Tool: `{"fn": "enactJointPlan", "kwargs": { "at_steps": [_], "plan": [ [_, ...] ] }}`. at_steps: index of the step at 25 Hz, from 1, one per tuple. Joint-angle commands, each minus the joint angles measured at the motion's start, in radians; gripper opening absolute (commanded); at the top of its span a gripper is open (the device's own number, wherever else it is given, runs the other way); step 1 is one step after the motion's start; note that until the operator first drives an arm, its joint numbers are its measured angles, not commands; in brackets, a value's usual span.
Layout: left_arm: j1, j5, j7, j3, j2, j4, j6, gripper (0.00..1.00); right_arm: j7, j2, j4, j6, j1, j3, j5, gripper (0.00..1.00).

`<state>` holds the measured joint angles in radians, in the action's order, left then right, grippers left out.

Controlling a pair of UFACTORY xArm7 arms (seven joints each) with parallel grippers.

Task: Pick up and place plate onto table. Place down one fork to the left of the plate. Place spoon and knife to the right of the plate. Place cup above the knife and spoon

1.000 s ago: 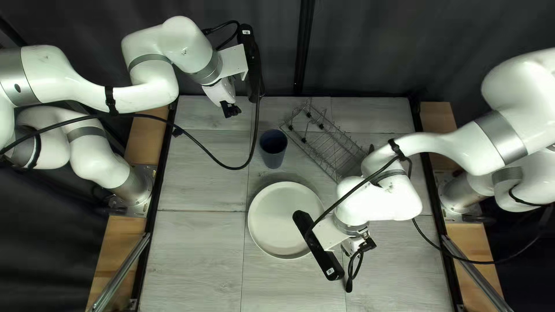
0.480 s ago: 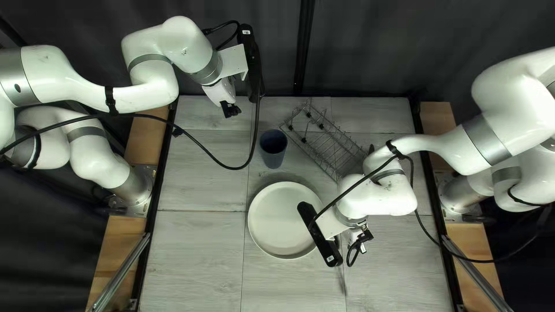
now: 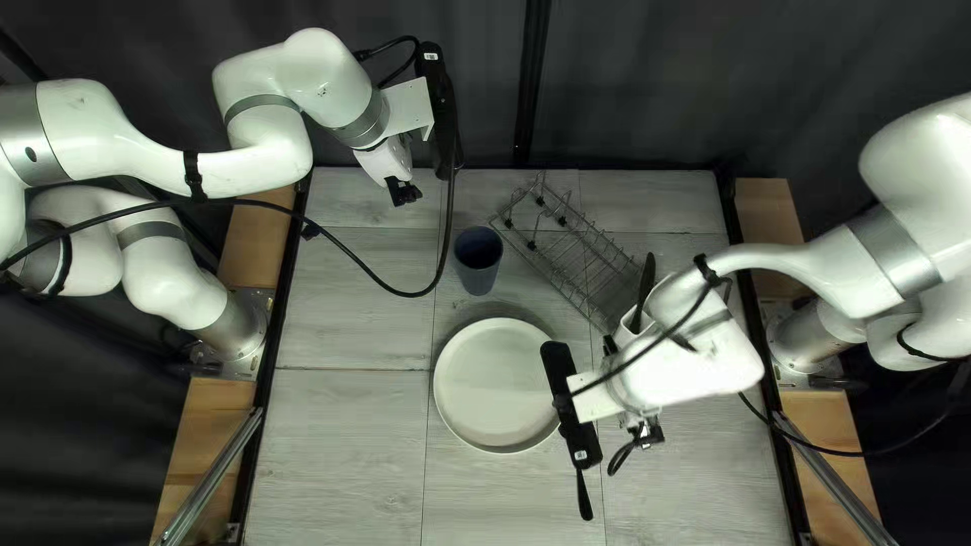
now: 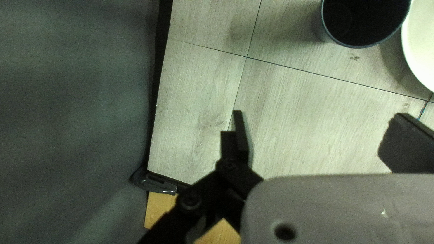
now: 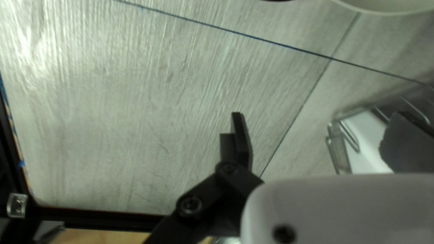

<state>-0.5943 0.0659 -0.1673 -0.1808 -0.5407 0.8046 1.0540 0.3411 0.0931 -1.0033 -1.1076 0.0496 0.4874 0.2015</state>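
OK so the left gripper [image 3: 404,192] is hanging near the table's far edge, claw released, fingers spread well apart. Right gripper [image 3: 647,435] is over the near right area, same deal, claw wide apart. The white plate [image 3: 494,389] sits around the middle of the table, with the blue-gray cup [image 3: 477,273] upright just beyond it. Just right of the plate there's a black utensil handle [image 3: 584,497] poking out from under a black bar [image 3: 568,399] on the right arm; can't tell which utensil. Another dark handle sticks up from the white cutlery holder [image 3: 628,326] at the wire dish rack [image 3: 566,248]. As for writing, each arm's black bar has a tiny white label [image 3: 581,456].
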Motion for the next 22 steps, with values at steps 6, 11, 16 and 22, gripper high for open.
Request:
{"fn": "enactJointPlan", "kwargs": {
  "at_steps": [6, 11, 16, 22],
  "plan": [
    [0.000, 0.000, 0.000, 0.000, 0.000, 0.000, 0.000, 1.00, 0.207, 0.191, -0.228, -0.150, -0.124, 0.005, 0.199, 1.00],
    [0.000, 0.000, 0.000, 0.000, 0.000, 0.000, 0.000, 1.00, 0.320, 0.357, -0.424, -0.184, -0.227, -0.022, 0.306, 1.00],
    [0.000, 0.000, 0.000, 0.000, 0.000, 0.000, 0.000, 1.00, 0.306, 0.508, -0.542, -0.102, -0.242, -0.053, 0.363, 1.00],
    [0.000, 0.000, 0.000, 0.000, 0.000, 0.000, 0.000, 1.00, 0.305, 0.603, -0.576, -0.004, -0.241, -0.080, 0.416, 1.00]
  ]
}}
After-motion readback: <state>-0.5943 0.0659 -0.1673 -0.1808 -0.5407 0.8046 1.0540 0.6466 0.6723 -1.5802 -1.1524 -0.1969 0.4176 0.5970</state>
